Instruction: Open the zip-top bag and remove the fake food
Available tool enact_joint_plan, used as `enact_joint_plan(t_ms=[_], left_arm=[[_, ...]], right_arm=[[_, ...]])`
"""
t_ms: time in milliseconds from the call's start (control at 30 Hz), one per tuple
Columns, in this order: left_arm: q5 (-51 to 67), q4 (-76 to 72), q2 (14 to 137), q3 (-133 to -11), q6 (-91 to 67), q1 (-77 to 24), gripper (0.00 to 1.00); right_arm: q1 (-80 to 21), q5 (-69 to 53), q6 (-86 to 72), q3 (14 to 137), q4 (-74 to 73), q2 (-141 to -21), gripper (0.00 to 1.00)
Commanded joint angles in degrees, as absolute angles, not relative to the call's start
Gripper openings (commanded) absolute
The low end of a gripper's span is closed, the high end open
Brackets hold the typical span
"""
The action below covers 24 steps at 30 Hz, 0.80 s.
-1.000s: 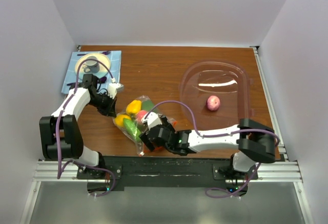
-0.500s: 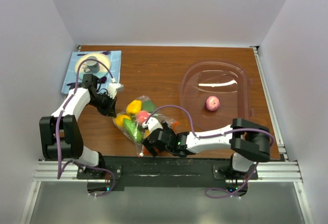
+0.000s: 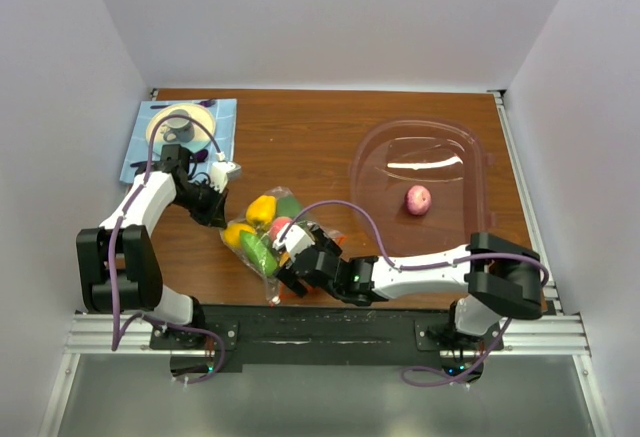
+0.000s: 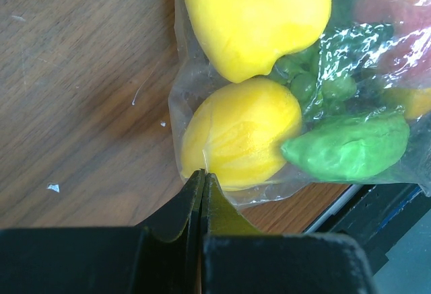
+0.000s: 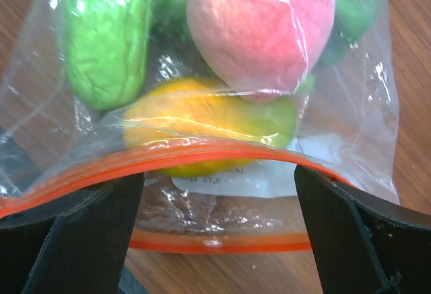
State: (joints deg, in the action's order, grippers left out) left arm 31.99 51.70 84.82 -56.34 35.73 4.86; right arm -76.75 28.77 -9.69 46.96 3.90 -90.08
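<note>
Two arms meet over the wooden table (image 3: pixel 400 117) in the view from above. The left gripper (image 3: pixel 214 209) sits at the far-left corner of the zip-top bag (image 3: pixel 255 247), and the right gripper (image 3: pixel 290 265) is at the bag's near end, close to the table's front edge. The fake food (image 3: pixel 262 207) fills the bag with yellow, pink and green pieces packed together. One pink fruit (image 3: pixel 416 199) lies apart in the pink-tinted clear tub (image 3: pixel 470 157) on the right. A blue mat (image 3: pixel 225 122) carrying a plate, a mug and cutlery lies in the far-left corner. From the left wrist, the fingers (image 4: pixel 168 220) are pressed together, their tips touching the bag's clear edge beside a yellow piece (image 4: pixel 242 132). Whether film is caught between them I cannot tell. From the right wrist, the fingers (image 5: pixel 357 233) stand spread wide at either side of the bag's mouth. The orange-red zip strip (image 5: pixel 202 149) is parted, one half arching from finger to finger and the other lying flat on the wood. Behind it show a pink-red piece (image 5: pixel 262 25) and a green piece (image 5: pixel 104 45).
</note>
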Motion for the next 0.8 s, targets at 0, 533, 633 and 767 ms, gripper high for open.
enact_joint_plan(t_ms=[0,533,633,767], left_arm=[[33.84,51.06,83.5,-56.07,36.21,5.18,0.0],[33.22,51.33,82.79,-55.28,37.35,5.1,0.0],[33.13,51.33,82.88,-55.19,37.44,5.1,0.0],[33.22,51.33,83.41,-55.19,37.53,5.1,0.0]], right_arm=[[-76.9,27.16,-9.31,50.27,7.47,-93.32,0.99],[-77.34,27.07,-2.65,53.79,15.11,-98.79,0.99],[-77.43,27.42,3.06,54.23,15.12,-98.0,0.99],[-77.34,26.64,7.9,55.72,14.59,-99.84,0.99]])
